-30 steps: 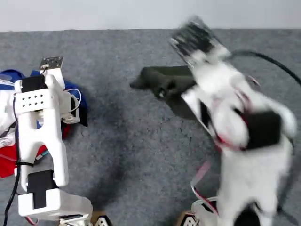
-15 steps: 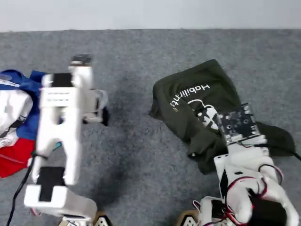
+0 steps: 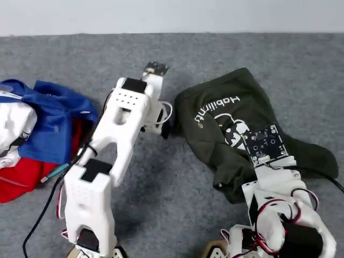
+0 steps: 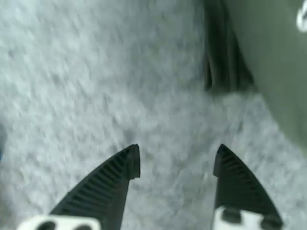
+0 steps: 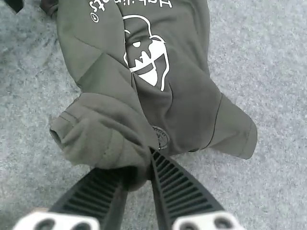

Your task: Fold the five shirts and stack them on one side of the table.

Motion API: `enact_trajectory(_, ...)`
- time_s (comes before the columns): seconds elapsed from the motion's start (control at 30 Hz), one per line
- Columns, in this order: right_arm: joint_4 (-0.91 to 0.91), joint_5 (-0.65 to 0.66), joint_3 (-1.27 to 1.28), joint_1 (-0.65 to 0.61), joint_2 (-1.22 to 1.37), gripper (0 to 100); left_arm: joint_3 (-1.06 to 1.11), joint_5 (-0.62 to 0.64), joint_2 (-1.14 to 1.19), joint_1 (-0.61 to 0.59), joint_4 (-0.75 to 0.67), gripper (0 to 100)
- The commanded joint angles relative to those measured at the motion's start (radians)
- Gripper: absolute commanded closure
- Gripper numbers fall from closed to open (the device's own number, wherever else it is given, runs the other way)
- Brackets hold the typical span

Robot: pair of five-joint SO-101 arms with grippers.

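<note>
**Left tool** [image 4: 176,160]: the fingers are apart with nothing between them, poised over bare counter [image 3: 161,188], which has a grey carpet-like surface. The near edge of the dark green shirt [image 3: 226,121] lies just beyond the fingertips and does not touch them. In the high view the left arm [image 3: 121,129] covers most of this tool; a small dark part shows at the shirt's left edge.

**Right tool** [image 5: 140,165]: it is clamped on a bunched fold at the shirt's lower edge. The fabric drapes over one fingertip and hides it. The other finger [image 5: 168,187] lies exposed against the cloth. In the high view the wrist's circuit board [image 3: 263,144] covers the grasp point.

**Dark green shirt**: it lies crumpled on the right half of the counter, white print facing up.

**Pile at the left edge**: a blue shirt [image 3: 56,121] lies on top, with a white shirt [image 3: 13,126] beside it and a red shirt [image 3: 21,180] partly beneath. The frame edge cuts the pile off, so the number of garments in it cannot be told.
</note>
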Motion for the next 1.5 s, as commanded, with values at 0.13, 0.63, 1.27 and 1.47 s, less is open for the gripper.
enact_trajectory(0.13, -0.004, 0.012, 0.000, 0.028, 0.004, 99.1, -0.300, 0.017, 0.172, 0.060, 0.000, 75)
enact_trajectory(0.63, -0.004, 0.012, 0.000, 0.165, -0.004, 99.1, -0.691, 0.017, 0.540, 0.144, 0.041, 77)
enact_trajectory(1.27, -0.001, 0.014, 0.000, 0.165, -0.005, 99.1, -1.020, -0.100, 0.612, 0.138, 0.256, 99)
enact_trajectory(1.47, -0.005, 0.012, -0.006, 0.165, -0.005, 99.1, -0.961, -0.107, 0.456, 0.040, 0.258, 99)
